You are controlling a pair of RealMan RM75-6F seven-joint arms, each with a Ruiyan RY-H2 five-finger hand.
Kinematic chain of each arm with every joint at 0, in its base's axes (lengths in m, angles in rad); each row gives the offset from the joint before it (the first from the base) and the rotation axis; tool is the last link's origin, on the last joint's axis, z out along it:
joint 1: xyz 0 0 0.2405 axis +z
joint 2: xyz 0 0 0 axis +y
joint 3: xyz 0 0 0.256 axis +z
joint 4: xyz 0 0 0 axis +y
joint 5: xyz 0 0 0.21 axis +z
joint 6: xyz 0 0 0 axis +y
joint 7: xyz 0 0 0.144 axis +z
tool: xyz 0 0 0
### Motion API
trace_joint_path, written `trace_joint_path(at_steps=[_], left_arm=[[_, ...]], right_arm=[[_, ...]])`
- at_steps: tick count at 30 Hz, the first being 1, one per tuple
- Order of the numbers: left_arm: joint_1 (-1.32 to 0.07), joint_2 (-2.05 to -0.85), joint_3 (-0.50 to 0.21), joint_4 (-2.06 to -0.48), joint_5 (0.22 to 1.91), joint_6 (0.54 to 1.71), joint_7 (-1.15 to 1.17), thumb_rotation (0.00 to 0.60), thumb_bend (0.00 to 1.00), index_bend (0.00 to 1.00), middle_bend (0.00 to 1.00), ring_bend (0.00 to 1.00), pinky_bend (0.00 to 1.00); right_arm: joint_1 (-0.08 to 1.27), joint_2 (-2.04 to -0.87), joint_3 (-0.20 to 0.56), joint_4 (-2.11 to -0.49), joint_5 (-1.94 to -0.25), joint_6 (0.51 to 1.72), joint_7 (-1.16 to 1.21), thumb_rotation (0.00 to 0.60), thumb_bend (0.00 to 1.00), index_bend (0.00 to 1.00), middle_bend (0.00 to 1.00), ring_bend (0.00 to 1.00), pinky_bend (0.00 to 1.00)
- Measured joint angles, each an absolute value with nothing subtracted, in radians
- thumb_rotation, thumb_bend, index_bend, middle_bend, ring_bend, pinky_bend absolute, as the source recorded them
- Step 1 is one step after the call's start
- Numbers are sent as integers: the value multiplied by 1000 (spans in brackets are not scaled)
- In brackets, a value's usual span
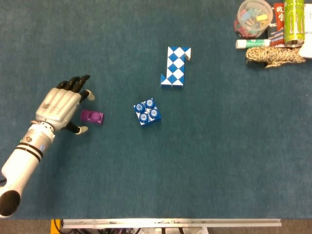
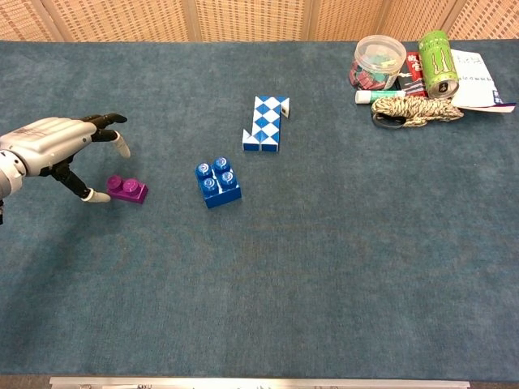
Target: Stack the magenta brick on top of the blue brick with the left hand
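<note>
I'm seeing the magenta brick (image 1: 91, 116) lying just right of my left hand (image 1: 59, 105), long axis running right and slightly toward me. The hand is hovering open, holding nothing. I'm reading no labels clearly.

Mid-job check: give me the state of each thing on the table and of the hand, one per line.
magenta brick: flat on the table, ungrasped, studs up.
blue brick: upright, studs up, nothing stacked on it.
left hand: open beside the magenta brick, fingers apart, holding nothing.
blue-and-white snake puzzle: lying folded flat.
green can: lying on its side.
clear tub: upright, holding coloured bits.
</note>
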State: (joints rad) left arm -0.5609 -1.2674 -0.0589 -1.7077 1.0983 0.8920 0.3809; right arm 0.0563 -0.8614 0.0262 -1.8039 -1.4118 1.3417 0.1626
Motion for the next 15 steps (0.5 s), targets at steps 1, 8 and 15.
trace_joint_path(at_steps=[1,8,15], left_arm=[[-565,-1269,-59,-1706,1090,891,392,600,133,317,0,0,128],[-600,-1294,-50,-1692,1002,905,510,600,157,349,0,0,106],[-614,-1329,-39,-1682,978,937,529,600,161,380,0,0,101]], right_arm=[[56,-861,26,-1804,-1412,1342,163,600,776,517,386,251,0],[56,-859,27,-1802,-1410,1342,169,600,776,517,386,250,0],[56,-857,29,-1800,-1408,1340,176,600,776,517,386,251,0]])
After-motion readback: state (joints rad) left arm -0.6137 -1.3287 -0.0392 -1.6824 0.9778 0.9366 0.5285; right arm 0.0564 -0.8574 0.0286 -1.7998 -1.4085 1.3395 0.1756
